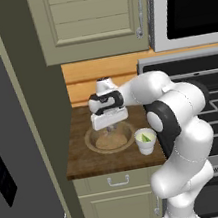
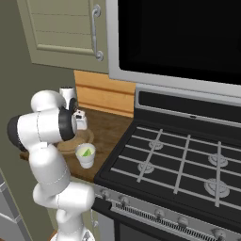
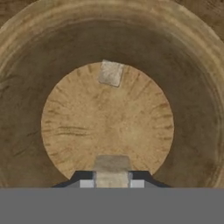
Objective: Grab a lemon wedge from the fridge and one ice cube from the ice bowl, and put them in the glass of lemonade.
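We see our end effector (image 3: 111, 181) hanging just over the ice bowl (image 1: 94, 143) on the brown surface (image 1: 81, 156). Its two tips are pinched on a small pale ice cube (image 3: 111, 171). Another ice cube (image 3: 110, 72) lies on the flat bottom of the bowl, near its far edge in the hand view. The glass of lemonade (image 1: 145, 140) stands just beside the bowl, with a green lemon wedge (image 1: 146, 137) inside. The stove (image 2: 179, 164) is next to it.

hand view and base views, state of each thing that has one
gripper: shut on an ice cube, above the ice bowl
ice bowl: upright on the counter, one more cube inside
glass: upright beside the bowl, lemon wedge in it
cabinet door: closed
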